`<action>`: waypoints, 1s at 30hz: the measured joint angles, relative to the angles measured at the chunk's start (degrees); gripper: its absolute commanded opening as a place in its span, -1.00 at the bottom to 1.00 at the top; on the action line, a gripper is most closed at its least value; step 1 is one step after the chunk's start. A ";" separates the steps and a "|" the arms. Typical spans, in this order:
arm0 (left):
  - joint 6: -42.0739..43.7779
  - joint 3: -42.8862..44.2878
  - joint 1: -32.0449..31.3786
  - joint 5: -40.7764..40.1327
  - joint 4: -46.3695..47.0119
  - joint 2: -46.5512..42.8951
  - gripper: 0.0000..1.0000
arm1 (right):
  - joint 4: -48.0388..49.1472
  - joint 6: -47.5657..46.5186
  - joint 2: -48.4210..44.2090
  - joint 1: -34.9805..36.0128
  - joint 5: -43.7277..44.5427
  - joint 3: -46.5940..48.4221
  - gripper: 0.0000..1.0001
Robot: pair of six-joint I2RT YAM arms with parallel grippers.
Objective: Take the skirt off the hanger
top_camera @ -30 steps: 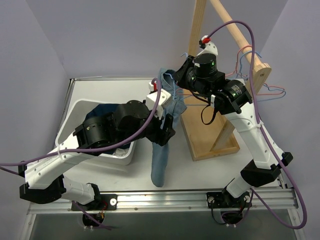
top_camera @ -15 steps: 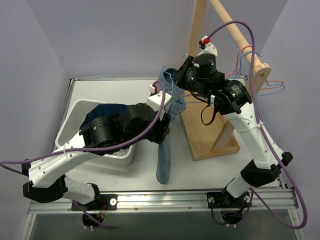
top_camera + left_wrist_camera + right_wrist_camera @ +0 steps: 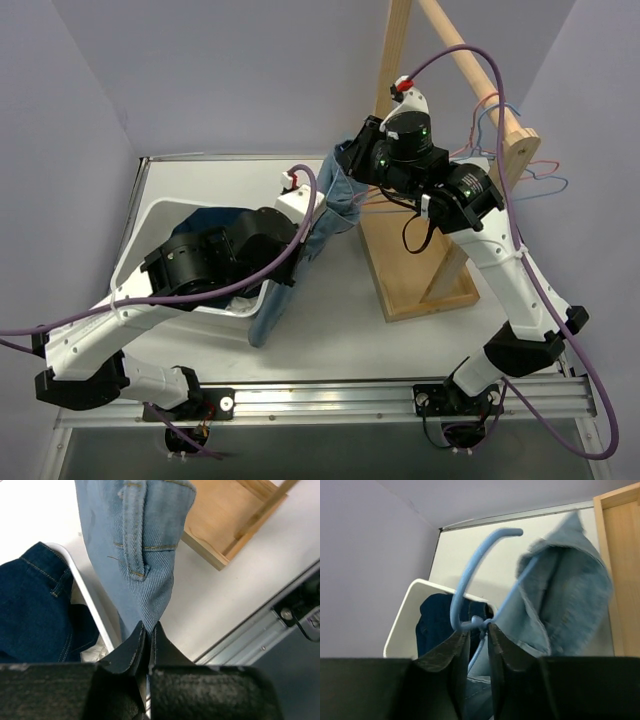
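The skirt shows clearly; a scrap of white cloth (image 3: 86, 652) lies in the bin under dark denim. A red wire hanger (image 3: 541, 163) hangs on the rack at the right, away from both grippers. My left gripper (image 3: 148, 626) is shut partway down the light-blue denim skirt (image 3: 140, 540), which stretches up to a light-blue wire hanger (image 3: 470, 575). My right gripper (image 3: 479, 627) holds that hanger by its twisted neck, its jaws slightly apart with the wire across the tips. From above, the garment (image 3: 325, 225) slants from the right gripper (image 3: 350, 165) down to the left.
A white bin (image 3: 140, 235) at the left holds a dark-blue denim garment (image 3: 215, 222). The wooden rack (image 3: 420, 270) stands on the right with its rail (image 3: 470, 60) overhead and more blue wire hangers (image 3: 500, 125). A metal rail (image 3: 320, 400) lines the near edge.
My left gripper has shut on the light-blue denim and drawn it left toward the bin. The garment's lower end has swung leftward. The right gripper's jaws have parted a little.
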 measured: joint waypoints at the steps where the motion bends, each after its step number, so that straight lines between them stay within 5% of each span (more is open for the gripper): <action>1: 0.59 -0.04 0.20 0.98 -0.04 -0.68 -0.95 | 0.33 -0.70 -0.24 0.11 -0.70 -0.28 -0.51; 12: 2.95 -0.55 0.90 15.15 -1.29 -12.13 -0.95 | 3.54 -9.99 -4.50 0.44 -6.43 -5.68 -0.29; 23: 1.20 -0.55 0.90 17.94 -1.60 -15.32 -0.95 | 8.46 -12.76 -8.76 -0.72 -15.02 -14.71 -0.22; 26: 1.14 -0.55 0.90 17.97 -1.60 -15.17 -0.95 | 9.55 -13.07 -9.90 -0.72 -15.98 -15.82 -0.50; 27: 1.09 -0.55 0.90 17.99 -1.60 -15.13 -0.95 | 9.94 -13.38 -10.16 -0.72 -16.26 -15.82 -0.94; 30: 0.81 -0.55 0.90 18.34 -1.42 -15.13 -0.95 | 10.64 -13.97 -10.51 -0.79 -16.11 -15.82 -1.00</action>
